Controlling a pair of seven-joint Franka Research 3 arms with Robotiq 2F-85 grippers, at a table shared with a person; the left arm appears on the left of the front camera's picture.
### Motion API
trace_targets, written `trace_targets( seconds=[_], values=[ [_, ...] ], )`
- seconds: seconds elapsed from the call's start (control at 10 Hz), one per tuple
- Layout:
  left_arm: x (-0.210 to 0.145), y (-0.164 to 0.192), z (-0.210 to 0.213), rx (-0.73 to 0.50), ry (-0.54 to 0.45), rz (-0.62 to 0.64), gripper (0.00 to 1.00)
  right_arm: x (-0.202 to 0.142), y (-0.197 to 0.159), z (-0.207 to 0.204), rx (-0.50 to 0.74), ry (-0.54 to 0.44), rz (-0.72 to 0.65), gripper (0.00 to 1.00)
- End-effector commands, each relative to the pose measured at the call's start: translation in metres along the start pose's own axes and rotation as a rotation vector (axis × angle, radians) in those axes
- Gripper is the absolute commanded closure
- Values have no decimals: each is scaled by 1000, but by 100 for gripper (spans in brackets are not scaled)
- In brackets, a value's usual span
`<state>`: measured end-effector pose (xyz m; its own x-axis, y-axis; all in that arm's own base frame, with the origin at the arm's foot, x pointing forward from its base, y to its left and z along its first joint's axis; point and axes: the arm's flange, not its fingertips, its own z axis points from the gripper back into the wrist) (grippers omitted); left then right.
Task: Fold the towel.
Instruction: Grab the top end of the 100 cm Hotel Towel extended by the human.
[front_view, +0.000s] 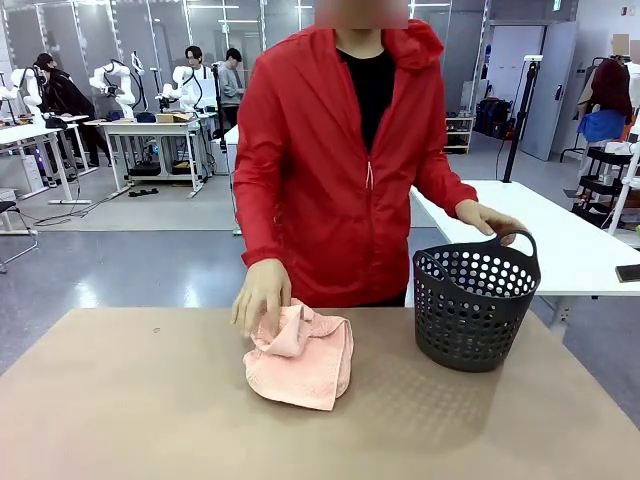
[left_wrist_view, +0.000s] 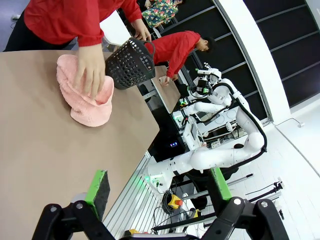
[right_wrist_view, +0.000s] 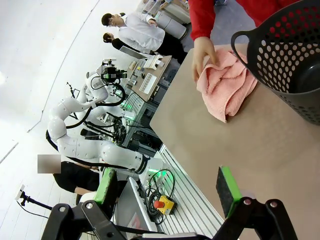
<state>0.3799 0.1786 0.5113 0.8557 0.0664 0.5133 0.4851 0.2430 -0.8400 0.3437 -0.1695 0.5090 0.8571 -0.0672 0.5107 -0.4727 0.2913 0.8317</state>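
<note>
The salmon-pink towel (front_view: 300, 362) lies crumpled in a loose heap on the brown table (front_view: 150, 420), left of the dark basket. A person in a red jacket presses one hand (front_view: 262, 295) on its far left corner. The towel (left_wrist_view: 82, 97) and the hand appear in the left wrist view, and the towel (right_wrist_view: 227, 87) lies beside the basket in the right wrist view. My left gripper (left_wrist_view: 159, 187) hangs open well back from the towel, with nothing between its green pads. My right gripper (right_wrist_view: 167, 186) is open too, over the table's near edge.
A dark perforated plastic basket (front_view: 473, 308) stands on the table right of the towel, the person's other hand (front_view: 492, 220) on its handle. It also shows as the basket (left_wrist_view: 129, 63) and basket (right_wrist_view: 292, 60) in the wrist views. A white table (front_view: 570, 240) stands behind.
</note>
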Motion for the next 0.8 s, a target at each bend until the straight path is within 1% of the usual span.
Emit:
trace_targets(
  seconds=[0.0,0.7],
  values=[
    [0,0,0,-9,-1,-5,0,0,-1,0,8,-4,20,0],
    [0,0,0,-9,-1,-5,0,0,-1,0,8,-4,20,0]
  ],
)
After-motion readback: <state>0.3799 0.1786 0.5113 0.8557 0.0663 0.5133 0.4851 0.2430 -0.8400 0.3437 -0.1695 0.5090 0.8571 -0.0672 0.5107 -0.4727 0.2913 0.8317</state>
